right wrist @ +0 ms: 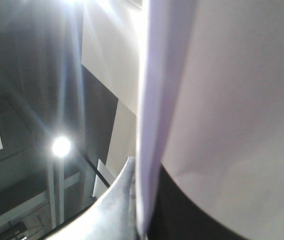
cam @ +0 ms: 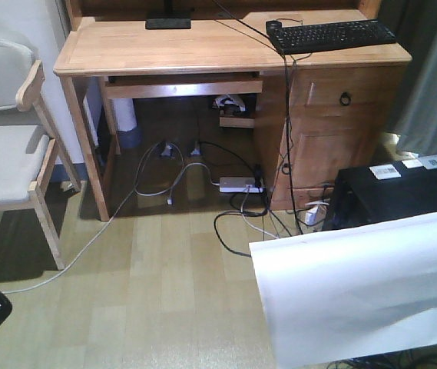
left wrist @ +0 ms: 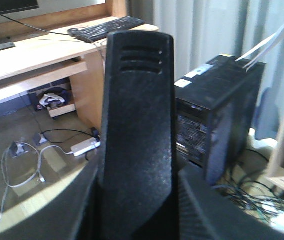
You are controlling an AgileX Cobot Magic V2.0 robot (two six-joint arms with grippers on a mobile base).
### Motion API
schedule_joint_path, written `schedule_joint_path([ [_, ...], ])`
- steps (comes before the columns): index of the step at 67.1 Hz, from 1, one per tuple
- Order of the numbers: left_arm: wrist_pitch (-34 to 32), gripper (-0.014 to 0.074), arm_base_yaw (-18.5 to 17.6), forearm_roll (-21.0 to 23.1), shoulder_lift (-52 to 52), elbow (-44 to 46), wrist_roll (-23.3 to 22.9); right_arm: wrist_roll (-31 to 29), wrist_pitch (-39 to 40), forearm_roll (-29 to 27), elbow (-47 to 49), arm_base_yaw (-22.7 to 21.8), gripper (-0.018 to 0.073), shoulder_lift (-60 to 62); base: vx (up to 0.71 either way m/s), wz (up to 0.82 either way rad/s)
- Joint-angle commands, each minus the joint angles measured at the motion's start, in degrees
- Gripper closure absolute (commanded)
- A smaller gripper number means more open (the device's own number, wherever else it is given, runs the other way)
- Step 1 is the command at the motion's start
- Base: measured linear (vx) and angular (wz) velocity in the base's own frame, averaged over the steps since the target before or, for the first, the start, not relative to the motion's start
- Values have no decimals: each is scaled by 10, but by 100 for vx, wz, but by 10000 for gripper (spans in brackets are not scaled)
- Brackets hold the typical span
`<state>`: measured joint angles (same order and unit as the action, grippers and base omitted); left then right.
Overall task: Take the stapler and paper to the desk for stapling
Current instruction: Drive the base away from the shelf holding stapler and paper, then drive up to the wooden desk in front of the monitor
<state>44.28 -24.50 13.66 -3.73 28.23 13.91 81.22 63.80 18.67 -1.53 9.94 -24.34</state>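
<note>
The black stapler [left wrist: 138,130] fills the middle of the left wrist view and stands up between the fingers [left wrist: 72,210] of my left gripper [left wrist: 139,200], which is shut on it. The white paper [cam: 364,284] hangs low at the right of the front view, in front of a black computer tower. In the right wrist view the paper [right wrist: 231,100] runs upward, pinched at its edge by my right gripper [right wrist: 144,220], which points at the ceiling. The wooden desk [cam: 203,50] stands ahead, apart from both grippers.
A black keyboard [cam: 329,34] and a monitor foot [cam: 168,23] lie on the desk. The computer tower [cam: 395,192] stands on the floor at the right, a pale chair [cam: 11,146] at the left. Cables and a power strip [cam: 241,184] lie under the desk.
</note>
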Motion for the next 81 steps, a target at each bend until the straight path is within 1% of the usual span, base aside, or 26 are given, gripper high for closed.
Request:
schedule_joint_path([
  [1, -68, 603, -1, 12, -7, 17, -3, -2, 31, -5, -1, 0, 561, -4, 29, 6],
  [81, -68, 603, -1, 12, -7, 17, -3, -2, 30, -5, -1, 0, 561, -4, 29, 5],
])
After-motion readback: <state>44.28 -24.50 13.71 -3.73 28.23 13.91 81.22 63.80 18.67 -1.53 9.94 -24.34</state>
